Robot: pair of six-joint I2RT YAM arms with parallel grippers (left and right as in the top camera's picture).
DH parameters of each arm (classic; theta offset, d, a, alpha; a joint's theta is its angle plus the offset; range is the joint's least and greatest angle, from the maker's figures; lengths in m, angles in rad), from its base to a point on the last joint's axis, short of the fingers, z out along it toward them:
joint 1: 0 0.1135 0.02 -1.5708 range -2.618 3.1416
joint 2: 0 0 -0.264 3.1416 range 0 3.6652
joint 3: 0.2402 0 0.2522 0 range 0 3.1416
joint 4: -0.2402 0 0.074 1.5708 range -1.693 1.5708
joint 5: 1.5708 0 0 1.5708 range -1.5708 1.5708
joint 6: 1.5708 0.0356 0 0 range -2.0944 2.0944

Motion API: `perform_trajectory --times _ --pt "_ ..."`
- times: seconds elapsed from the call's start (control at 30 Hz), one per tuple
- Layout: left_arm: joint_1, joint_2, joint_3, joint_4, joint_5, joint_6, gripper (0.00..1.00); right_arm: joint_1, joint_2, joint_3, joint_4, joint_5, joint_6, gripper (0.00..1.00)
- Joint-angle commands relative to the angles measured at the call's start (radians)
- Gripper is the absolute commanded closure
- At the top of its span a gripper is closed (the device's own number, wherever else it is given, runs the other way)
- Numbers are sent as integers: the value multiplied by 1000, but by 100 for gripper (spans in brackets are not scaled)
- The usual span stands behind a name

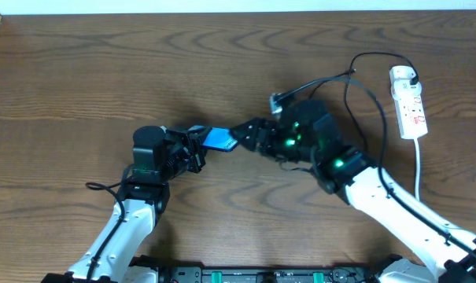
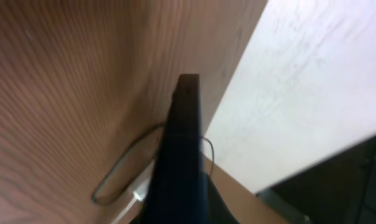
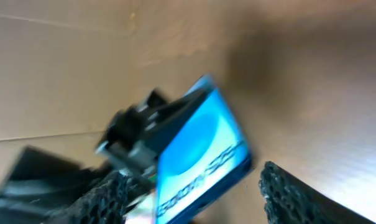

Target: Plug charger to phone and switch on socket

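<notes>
Phone (image 1: 219, 139): mid-table, tilted, blue screen up; one end clamped in the left gripper (image 1: 192, 149)
Right gripper (image 1: 244, 136): at the phone's other end; jaws wide, holding nothing
Charger (image 1: 356, 75): cable loops away right of the phone to the socket (image 1: 408, 102); tip apparently not in the phone
Progress: adapter seems seated; plugging in and switching remain

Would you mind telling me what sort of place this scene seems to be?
Probably a robotics lab bench: two robot arms work at a wood-grain table, with the phone between them and a white socket strip to one side.
</notes>
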Motion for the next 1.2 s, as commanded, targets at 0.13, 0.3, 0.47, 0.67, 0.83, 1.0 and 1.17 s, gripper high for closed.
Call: perform_trajectory --times 0.13,0.3,0.47,0.67,0.83,1.0,1.17 --pt "1 9 15 29 -133 25 93 -128 -10 13 -76 96 -336 10" --pt "1 98 75 90 -127 26 92 -197 -16 14 -80 154 -399 1" --pt "0 274 192 110 -15 53 93 -241 -37 92 -236 333 -399 1" --pt "-33 467 339 172 228 79 93 -269 -23 308 -531 569 -405 1" --pt "-72 498 351 254 375 157 93 -315 52 426 -582 576 -426 1" --pt "-84 498 350 295 621 356 93 -380 229 492 -590 574 -421 1" --pt "-84 498 350 295 755 439 93 -378 433 584 -587 584 -409 8"
